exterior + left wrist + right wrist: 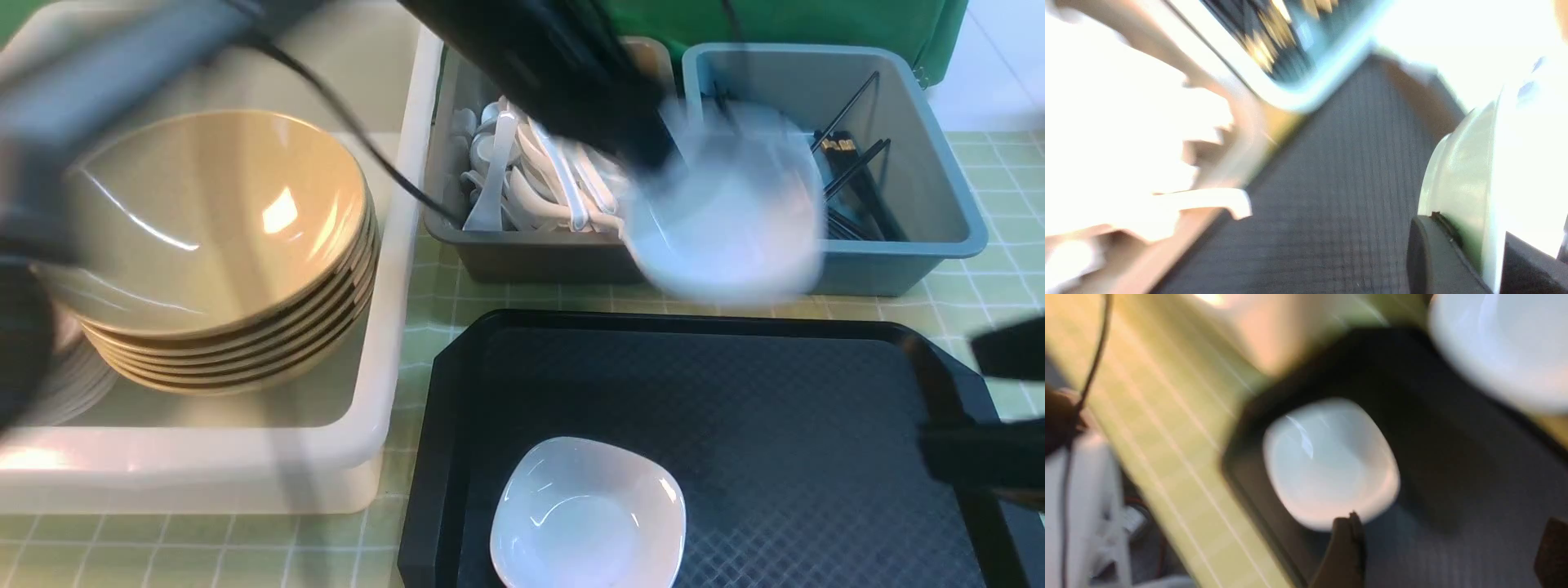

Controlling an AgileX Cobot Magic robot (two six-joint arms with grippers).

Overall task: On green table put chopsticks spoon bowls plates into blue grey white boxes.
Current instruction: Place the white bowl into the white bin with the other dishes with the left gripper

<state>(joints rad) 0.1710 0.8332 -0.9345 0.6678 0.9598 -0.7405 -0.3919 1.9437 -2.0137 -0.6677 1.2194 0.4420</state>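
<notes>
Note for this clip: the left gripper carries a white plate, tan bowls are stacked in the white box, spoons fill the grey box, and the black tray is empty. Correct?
Not quite. The black tray is not empty: one white plate lies on it, seen in the front view. The carried plate, bowls and spoons are as you say.

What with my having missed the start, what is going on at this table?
The left gripper holds a white plate in the air, blurred with motion, above the grey box of spoons and the blue box of chopsticks. A second plate lies on the black tray. The right gripper hovers open and empty over the tray's right edge. Tan bowls are stacked in the white box.
</notes>
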